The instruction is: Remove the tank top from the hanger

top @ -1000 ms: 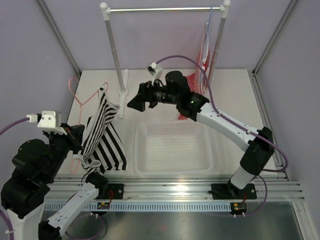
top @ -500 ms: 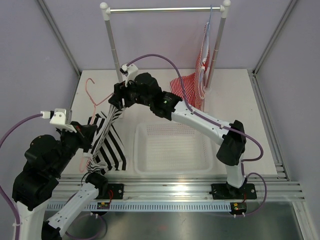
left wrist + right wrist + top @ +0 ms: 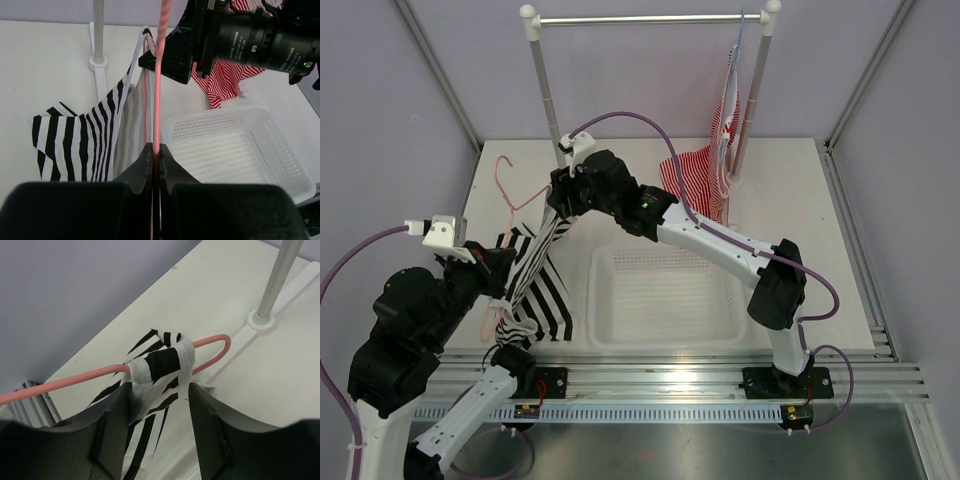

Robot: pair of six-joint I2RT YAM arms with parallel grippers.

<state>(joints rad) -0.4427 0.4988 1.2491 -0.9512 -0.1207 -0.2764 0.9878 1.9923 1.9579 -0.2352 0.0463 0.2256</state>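
The black-and-white striped tank top (image 3: 535, 285) hangs by its strap from the pink wire hanger (image 3: 505, 185), its hem on the table. My left gripper (image 3: 503, 275) is shut on the hanger's wire (image 3: 157, 75), with the tank top (image 3: 90, 140) draped just right of it. My right gripper (image 3: 552, 205) is at the hanger's far shoulder. In the right wrist view its jaws (image 3: 160, 388) stand apart on either side of the strap (image 3: 165, 360) looped over the hanger (image 3: 75, 380). The left finger touches the cloth and a small gap shows at the right finger.
A white perforated basket (image 3: 660, 248) sits mid-table, right of the tank top. A clothes rack (image 3: 548, 100) stands at the back, its foot (image 3: 262, 317) near my right gripper. A red-and-white striped top (image 3: 695, 175) hangs from a pale blue hanger (image 3: 735, 70) at the rack's right end.
My right arm swung left from above the basket to the hanger's shoulder, and its jaws narrowed around the strap. The left arm shifted slightly, carrying the hanger's hook rightward.
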